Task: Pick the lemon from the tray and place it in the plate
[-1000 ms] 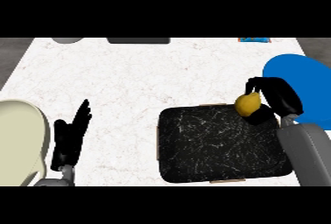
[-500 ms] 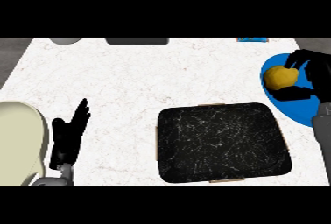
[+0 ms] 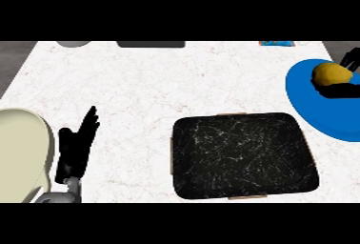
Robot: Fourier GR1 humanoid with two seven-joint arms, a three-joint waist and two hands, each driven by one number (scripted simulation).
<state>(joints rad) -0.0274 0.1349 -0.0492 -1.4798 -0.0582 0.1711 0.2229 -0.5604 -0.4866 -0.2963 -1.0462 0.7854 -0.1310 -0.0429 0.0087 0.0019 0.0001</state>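
Note:
The yellow lemon (image 3: 329, 74) is over the blue plate (image 3: 313, 102) at the right edge of the head view. My right hand (image 3: 340, 89) is curled round it, fingers behind it and thumb under it; whether the lemon touches the plate cannot be told. The black marbled tray (image 3: 243, 155) lies at centre right with nothing on it. My left hand (image 3: 77, 147) rests open at the lower left, fingers pointing up, far from the tray and the plate.
A large cream dish (image 3: 21, 152) sits at the left edge beside my left hand. Along the counter's far edge are a grey round object (image 3: 74, 44), a dark flat rectangle (image 3: 151, 44) and a small blue item (image 3: 275, 43).
My right hand has carried the lemon from the tray's far right corner rightward to above the blue plate. The left hand has stayed still.

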